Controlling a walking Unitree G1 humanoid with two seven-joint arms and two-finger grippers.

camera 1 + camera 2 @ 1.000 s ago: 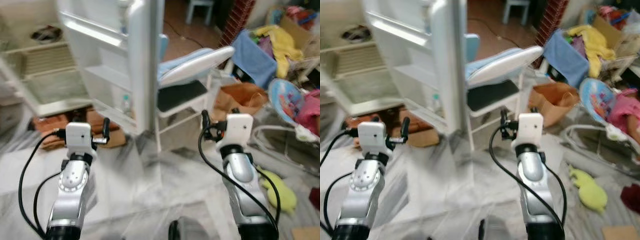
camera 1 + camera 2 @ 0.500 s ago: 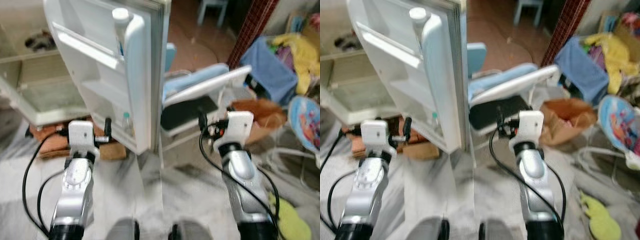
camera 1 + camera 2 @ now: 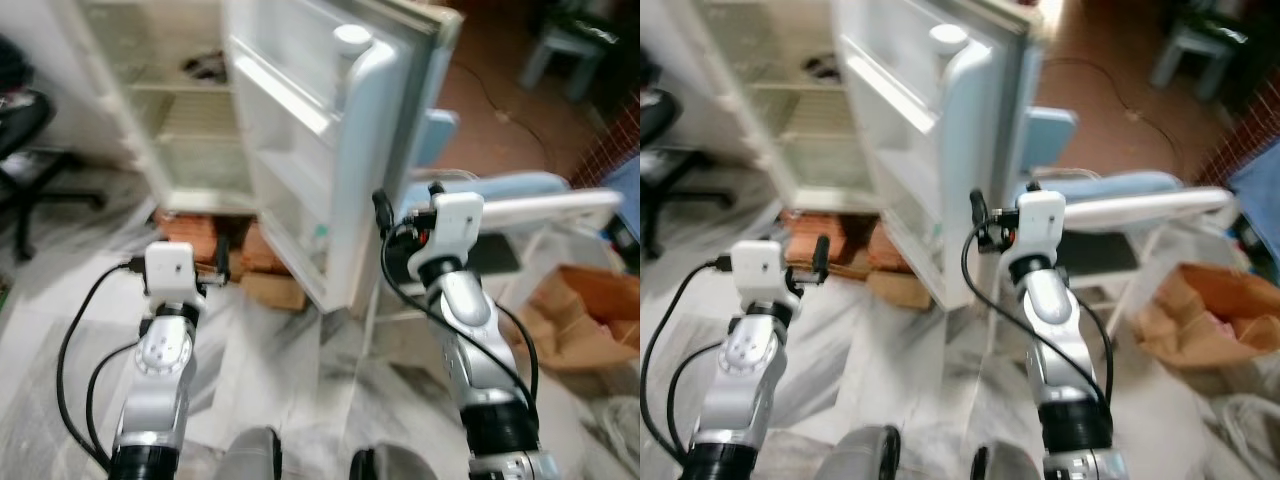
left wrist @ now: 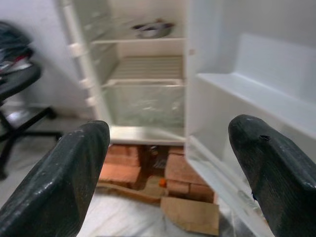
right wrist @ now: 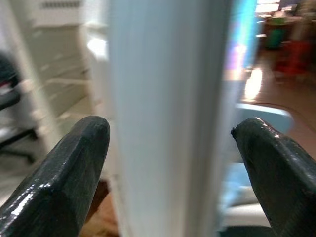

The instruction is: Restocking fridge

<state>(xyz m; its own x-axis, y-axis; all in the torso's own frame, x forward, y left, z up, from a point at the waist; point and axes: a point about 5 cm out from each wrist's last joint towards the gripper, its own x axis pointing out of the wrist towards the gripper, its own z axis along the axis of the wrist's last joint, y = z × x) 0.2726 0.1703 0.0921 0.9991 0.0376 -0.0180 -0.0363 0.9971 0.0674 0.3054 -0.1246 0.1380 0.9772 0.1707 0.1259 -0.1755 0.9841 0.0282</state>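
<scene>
Right gripper [image 5: 170,143], fingers spread wide and empty, faces the open fridge door [image 3: 330,130] edge at 12 o'clock; left gripper [image 4: 170,153], likewise wide and empty, faces the fridge [image 4: 143,94] interior.

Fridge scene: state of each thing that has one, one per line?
Fridge door: swung wide open.
Fridge: open, shelves nearly bare; a bowl sits on the upper shelf.
Door shelves: mostly bare.
Left claw: open, holding nothing, facing the fridge.
Right claw: open, holding nothing, facing the door's edge.

One fridge [image 3: 200,110], two grippers [image 4: 168,163] [image 5: 168,168]
</scene>
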